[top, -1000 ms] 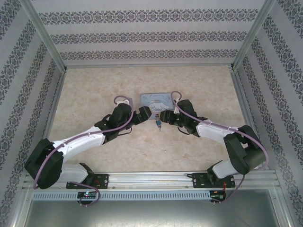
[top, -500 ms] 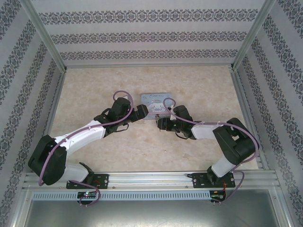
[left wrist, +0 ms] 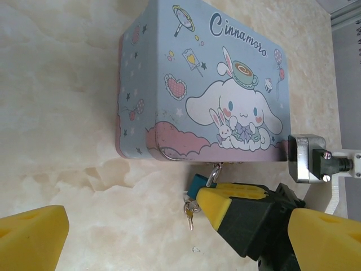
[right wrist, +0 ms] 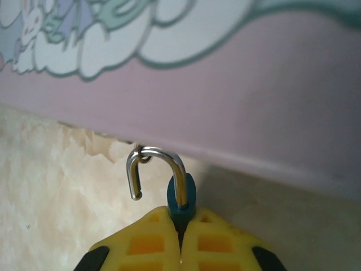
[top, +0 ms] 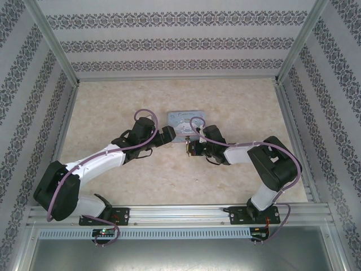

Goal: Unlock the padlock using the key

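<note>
The padlock [right wrist: 181,197] has a small teal body and a silver shackle [right wrist: 161,155]. The shackle stands open, with its free end hooked in the ring on the front of the pastel-blue tin [left wrist: 197,84]. My right gripper [right wrist: 181,219] is shut on the padlock body. In the left wrist view, the padlock [left wrist: 197,183] pokes out past a yellow right finger [left wrist: 223,204]. The tiny pale key [left wrist: 190,213] dangles on a ring at its lower end, over the table. My left gripper [left wrist: 180,243] is wide open just short of the key, holding nothing. From above, both grippers meet in front of the tin [top: 186,118].
The tin lies flat on the marbled tabletop [top: 113,107], mid-table toward the back. Patterned walls and metal posts [top: 56,45] enclose the table on three sides. A rail [top: 180,214] runs along the near edge by the arm bases.
My right gripper came down and closed on the padlock at the tin's front. The left gripper drew back slightly left from the padlock.
</note>
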Controlling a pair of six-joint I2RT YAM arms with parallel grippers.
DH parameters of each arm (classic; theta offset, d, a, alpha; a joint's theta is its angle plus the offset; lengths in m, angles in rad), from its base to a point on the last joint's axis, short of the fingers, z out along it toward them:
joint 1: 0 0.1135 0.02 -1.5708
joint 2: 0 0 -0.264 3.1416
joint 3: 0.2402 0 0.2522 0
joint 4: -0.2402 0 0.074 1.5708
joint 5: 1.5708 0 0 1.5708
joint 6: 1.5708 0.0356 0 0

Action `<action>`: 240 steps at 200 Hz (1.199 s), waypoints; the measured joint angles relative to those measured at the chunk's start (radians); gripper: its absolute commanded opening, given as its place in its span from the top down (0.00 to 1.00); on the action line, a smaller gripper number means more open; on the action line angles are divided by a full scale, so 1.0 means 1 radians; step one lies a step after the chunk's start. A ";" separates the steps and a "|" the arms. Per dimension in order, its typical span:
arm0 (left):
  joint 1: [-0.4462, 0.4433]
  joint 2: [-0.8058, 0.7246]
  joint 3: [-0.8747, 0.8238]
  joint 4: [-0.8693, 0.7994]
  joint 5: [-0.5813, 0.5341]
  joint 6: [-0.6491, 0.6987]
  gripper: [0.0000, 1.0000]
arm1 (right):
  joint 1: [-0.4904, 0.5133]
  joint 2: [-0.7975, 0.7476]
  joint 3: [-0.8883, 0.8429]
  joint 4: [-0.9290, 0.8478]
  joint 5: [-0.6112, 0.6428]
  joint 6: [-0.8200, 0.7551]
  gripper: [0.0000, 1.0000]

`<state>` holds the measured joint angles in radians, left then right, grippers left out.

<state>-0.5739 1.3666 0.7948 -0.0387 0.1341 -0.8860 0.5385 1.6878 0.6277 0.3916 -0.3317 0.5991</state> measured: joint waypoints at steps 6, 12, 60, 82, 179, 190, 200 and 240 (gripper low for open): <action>0.000 0.000 0.000 0.000 0.000 0.000 0.00 | -0.003 0.000 0.000 0.000 0.000 -0.001 1.00; 0.000 0.000 0.000 0.000 0.000 0.001 0.00 | -0.006 -0.002 -0.002 0.000 0.000 -0.002 1.00; 0.000 0.024 0.031 -0.051 -0.005 0.050 0.00 | -0.024 -0.019 -0.014 -0.011 0.000 -0.004 1.00; 0.000 0.074 0.098 -0.103 -0.016 0.095 0.00 | -0.025 -0.019 -0.014 -0.013 0.000 -0.003 1.00; -0.021 0.316 0.384 -0.306 -0.190 0.285 0.00 | -0.039 -0.041 -0.055 0.022 -0.004 0.061 1.00; -0.031 0.344 0.411 -0.320 -0.217 0.304 0.00 | -0.040 -0.042 -0.061 0.032 -0.007 0.074 1.00; -0.042 0.369 0.432 -0.333 -0.243 0.319 0.00 | -0.040 -0.043 -0.066 0.042 -0.007 0.085 1.00; -0.080 0.421 0.452 -0.363 -0.327 0.353 0.00 | -0.040 -0.044 -0.085 0.093 -0.013 0.136 1.00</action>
<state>-0.6537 1.7878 1.2465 -0.4015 -0.1925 -0.5331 0.4988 1.6440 0.5426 0.4843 -0.3443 0.7349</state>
